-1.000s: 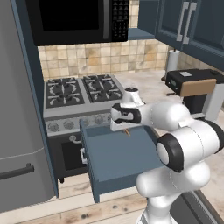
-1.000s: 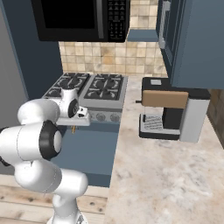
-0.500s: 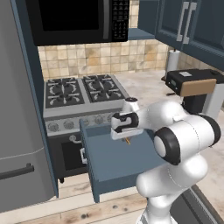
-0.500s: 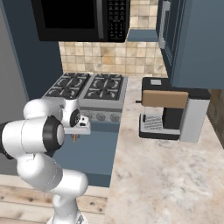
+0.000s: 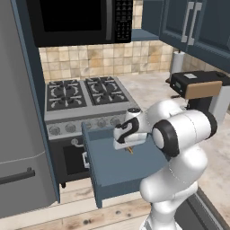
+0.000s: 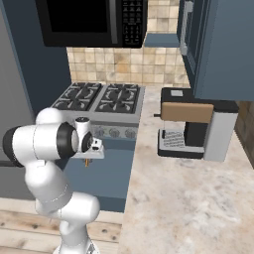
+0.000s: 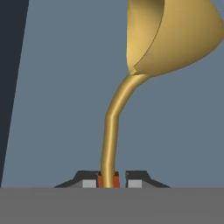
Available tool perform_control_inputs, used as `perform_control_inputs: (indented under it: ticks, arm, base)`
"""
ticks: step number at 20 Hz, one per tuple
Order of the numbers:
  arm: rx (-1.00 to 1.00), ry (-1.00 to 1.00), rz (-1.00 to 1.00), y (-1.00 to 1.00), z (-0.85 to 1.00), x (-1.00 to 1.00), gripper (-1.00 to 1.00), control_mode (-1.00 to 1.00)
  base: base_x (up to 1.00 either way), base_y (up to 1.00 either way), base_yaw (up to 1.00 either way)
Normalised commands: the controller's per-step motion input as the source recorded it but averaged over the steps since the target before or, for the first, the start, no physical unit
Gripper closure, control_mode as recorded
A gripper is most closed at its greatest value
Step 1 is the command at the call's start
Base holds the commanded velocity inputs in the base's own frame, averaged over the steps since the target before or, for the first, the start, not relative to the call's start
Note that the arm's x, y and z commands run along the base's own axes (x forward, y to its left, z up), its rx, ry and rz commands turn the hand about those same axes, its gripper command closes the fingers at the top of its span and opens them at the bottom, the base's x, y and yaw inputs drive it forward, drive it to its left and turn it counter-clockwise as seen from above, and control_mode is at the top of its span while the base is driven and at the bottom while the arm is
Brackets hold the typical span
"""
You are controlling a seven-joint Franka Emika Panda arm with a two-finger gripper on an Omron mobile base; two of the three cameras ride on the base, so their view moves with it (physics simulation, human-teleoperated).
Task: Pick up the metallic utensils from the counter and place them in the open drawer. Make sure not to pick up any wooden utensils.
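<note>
My gripper (image 7: 108,180) is shut on the handle of a shiny golden-yellow spoon (image 7: 144,65), one of the metallic utensils, whose round bowl points away from the hand toward the slate-blue drawer floor. From the left base, the hand (image 5: 128,139) hangs low over the open drawer (image 5: 112,168), with the spoon's tip (image 5: 130,150) poking out beneath it. From the right base, the gripper (image 6: 88,159) is above the drawer (image 6: 106,173) beside the counter (image 6: 188,198). The wooden utensils are out of view.
A gas stove (image 5: 83,96) stands behind the drawer, with a microwave (image 5: 76,20) above it. A coffee machine (image 6: 193,124) sits on the counter to the right. A grey fridge (image 5: 20,134) stands on the left. Blue cabinets (image 5: 197,22) hang overhead.
The hand has come down and nearer the base, lowering the golden spoon from above the drawer's back edge to just over its floor. The grip stays shut.
</note>
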Motion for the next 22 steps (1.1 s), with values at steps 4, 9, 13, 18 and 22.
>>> perform_control_inputs:
  ticks: [4, 9, 13, 18, 22]
  arm:
    - [0.0, 0.04, 0.0, 0.0, -0.46, 0.14, 1.0, -1.0]
    - [0.0, 0.07, 0.0, 0.0, -0.46, 0.07, 1.0, -1.0]
    - [0.0, 0.04, 0.0, 0.0, -0.29, 0.02, 1.0, -1.0]
    - [0.0, 0.01, 0.0, 0.0, -0.21, 0.0, 1.0, -1.0]
    - [0.0, 0.0, 0.0, 0.0, -0.39, 0.06, 1.0, -1.0]
  base:
    - [0.0, 0.0, 0.0]
    - [0.0, 0.0, 0.0]
    - [0.0, 0.0, 0.0]
    - [0.0, 0.0, 0.0]
    - [0.0, 0.0, 0.0]
